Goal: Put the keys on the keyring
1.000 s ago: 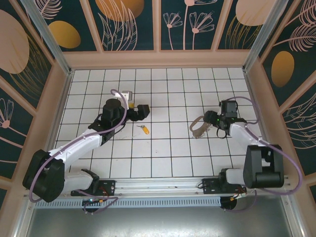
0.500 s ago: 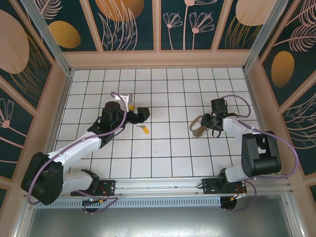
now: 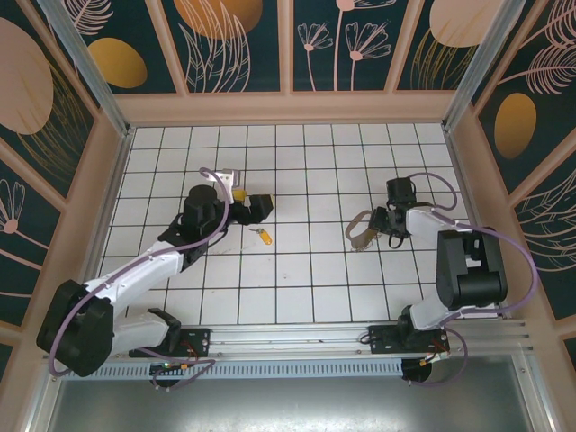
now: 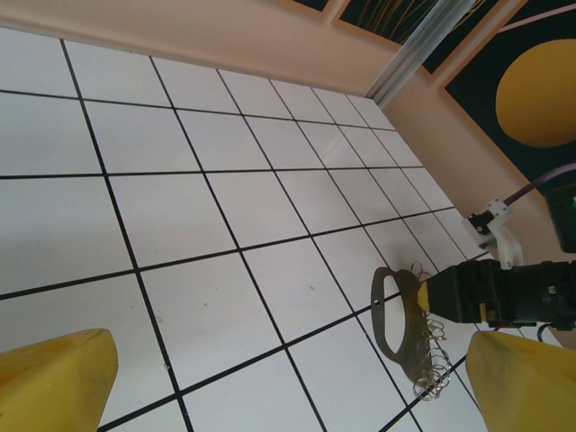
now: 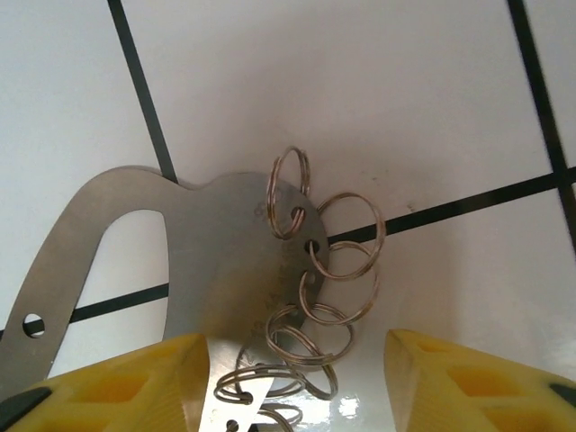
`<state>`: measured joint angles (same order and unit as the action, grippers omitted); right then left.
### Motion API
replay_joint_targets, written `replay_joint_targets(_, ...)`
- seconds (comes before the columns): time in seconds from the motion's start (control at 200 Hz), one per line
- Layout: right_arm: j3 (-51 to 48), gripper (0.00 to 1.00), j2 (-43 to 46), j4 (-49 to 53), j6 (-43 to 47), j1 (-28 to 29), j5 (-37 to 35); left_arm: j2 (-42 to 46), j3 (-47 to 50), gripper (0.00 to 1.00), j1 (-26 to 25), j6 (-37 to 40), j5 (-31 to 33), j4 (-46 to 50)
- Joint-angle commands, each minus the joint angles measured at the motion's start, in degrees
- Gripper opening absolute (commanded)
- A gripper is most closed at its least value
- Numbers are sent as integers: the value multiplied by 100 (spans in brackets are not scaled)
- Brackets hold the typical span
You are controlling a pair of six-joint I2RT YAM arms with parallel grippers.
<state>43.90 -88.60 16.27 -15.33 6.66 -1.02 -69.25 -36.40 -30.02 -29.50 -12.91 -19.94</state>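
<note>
So the left gripper [image 3: 250, 200] hangs over the tiles with its 2 yellow fingers [image 4: 54, 378] spread wide and nothing between them. The key [image 3: 262, 236], with its yellow head, lies flat on the white tiled floor [image 3: 297, 279] just beside that gripper, on its near side. The keyring [image 3: 363, 230] sits well apart on the right. The right gripper [image 5: 297, 346] is down at it, fingers apart either side of the row of little split rings, not pinched shut.

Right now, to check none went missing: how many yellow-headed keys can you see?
1. The key lies loose on the white tiles, well left of the keyring; more could be hidden from view.
</note>
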Motion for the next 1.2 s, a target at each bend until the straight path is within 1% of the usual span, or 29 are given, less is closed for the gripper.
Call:
replay_joint_targets(0.0,237,51,-206,-102,64,120,137,123,46,99,-30,-78,-17,-133)
replay_joint_targets(0.13,324,46,-396,-107,116,313,126,162,33,99,-28,-98,-13,-74)
replay_joint_targets(0.27,493,35,-541,22,209,682,42,262,70,98,-30,-118,51,28)
replay_joint_targets(0.39,570,29,-687,59,311,1113,-169,322,123,98,-30,-133,101,114)
replay_joint_targets(0.465,640,26,-822,125,384,1416,-301,371,163,97,-30,-132,137,200)
replay_joint_targets(0.611,640,24,-913,105,421,1985,-352,531,221,97,-25,-144,255,363)
replay_joint_targets(0.696,607,25,-899,21,447,2372,-349,616,263,97,-30,-144,365,461)
replay_joint_targets(0.781,591,27,-875,-76,570,2844,-325,649,291,97,-26,-149,419,524)
replay_joint_targets(0.871,576,31,-805,-170,760,3206,-183,654,320,97,-29,-200,447,544)
replay_joint_targets(0.931,567,33,-724,-154,745,3211,-20,675,357,97,-30,-248,451,551)
replay_joint_targets(1.051,603,36,-374,-10,656,3056,63,767,377,96,-26,-269,535,680)
replay_joint_targets(1.191,885,48,28,324,779,2926,438,924,386,97,-23,-182,682,998)
